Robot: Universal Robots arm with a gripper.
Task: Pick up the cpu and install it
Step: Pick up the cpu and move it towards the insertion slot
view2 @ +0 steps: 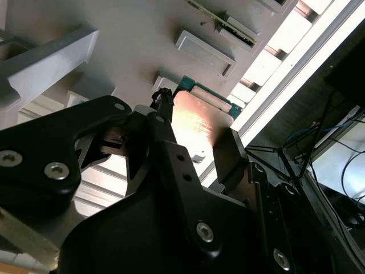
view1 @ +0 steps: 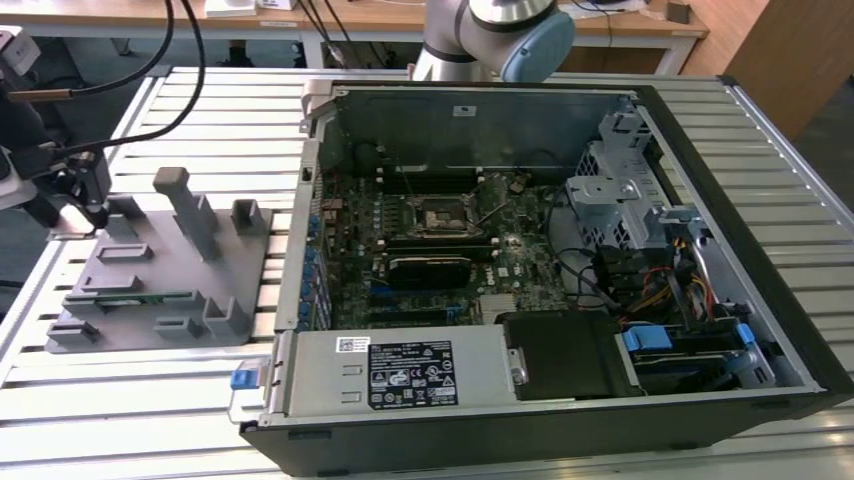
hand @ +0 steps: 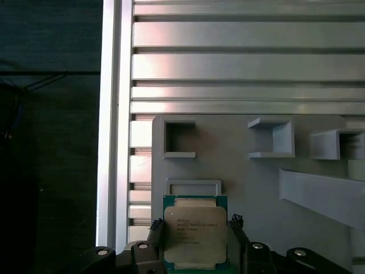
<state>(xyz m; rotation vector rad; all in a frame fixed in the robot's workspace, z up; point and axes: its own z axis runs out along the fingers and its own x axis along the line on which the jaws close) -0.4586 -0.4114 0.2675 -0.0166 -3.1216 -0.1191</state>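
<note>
The gripper (hand: pixel 195 224) holds the cpu (hand: pixel 195 235) between its jaws, one showing at either side in the first wrist view. The chip is held lid up in the air, above the edge of the grey fixture plate (hand: pixel 251 188), just beside a raised frame (hand: pixel 193 184). Risk: an uneven grip may tilt the chip; a shallow hold on its thin rim may slip. The socket (view1: pixel 438 215) sits well apart, inside the open computer case (view1: pixel 467 125).

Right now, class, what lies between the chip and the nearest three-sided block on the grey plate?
A low rectangular frame beside the chip, then bare plate up to the block, as the first wrist view shows.
</note>
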